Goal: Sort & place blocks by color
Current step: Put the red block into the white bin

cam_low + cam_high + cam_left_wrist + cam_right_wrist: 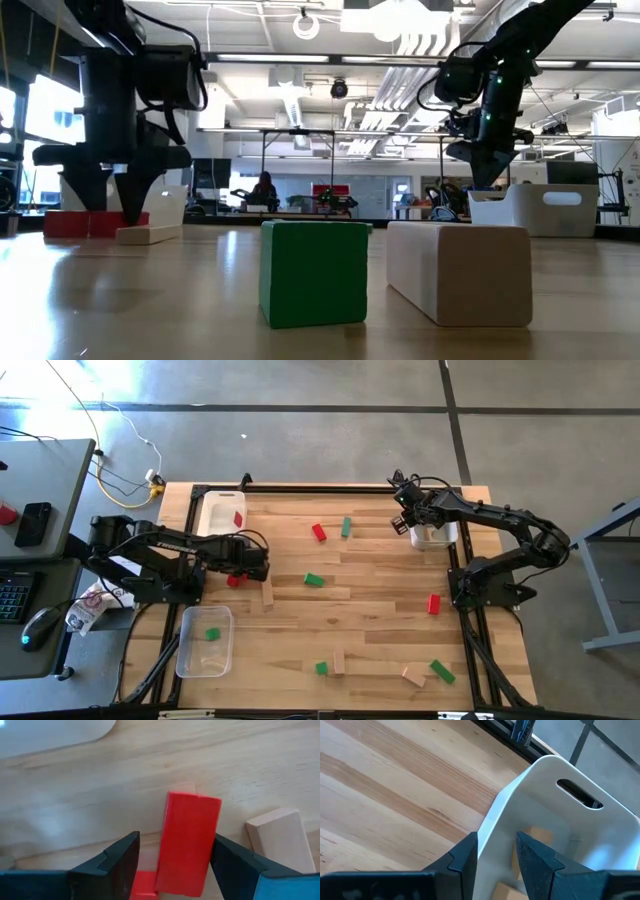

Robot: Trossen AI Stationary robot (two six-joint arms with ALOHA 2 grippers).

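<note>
The left claw [243, 572] is down at the wooden worktop [370, 610], its dark fingers [115, 865] spread wide on either side of a small red rectangular block [187, 842]. One finger sits right against the block's side while the other stands off with a gap, so nothing is pinched. A plain light wood block [277, 837] lies just beside it.

The right claw [412, 518] hangs at the rim of a white plastic bin [436, 538] near the worktop's far right corner. Its fingers [535, 855] stand a little apart, and I see nothing between them. Light wood pieces [535, 840] lie inside that bin.

A second white tray [217, 512] at the far left holds one red block [238, 518], and a clear plastic tray [203, 643] at the near left holds one green block [212, 633].

The rest lie loose on the worktop: a red block [319, 532] and a green one [346, 526] toward the far side, a green one [313, 579] near the middle, another red one [433, 603] at the right, and green [441, 671] and light wood blocks [413, 677] along the near edge.
</note>
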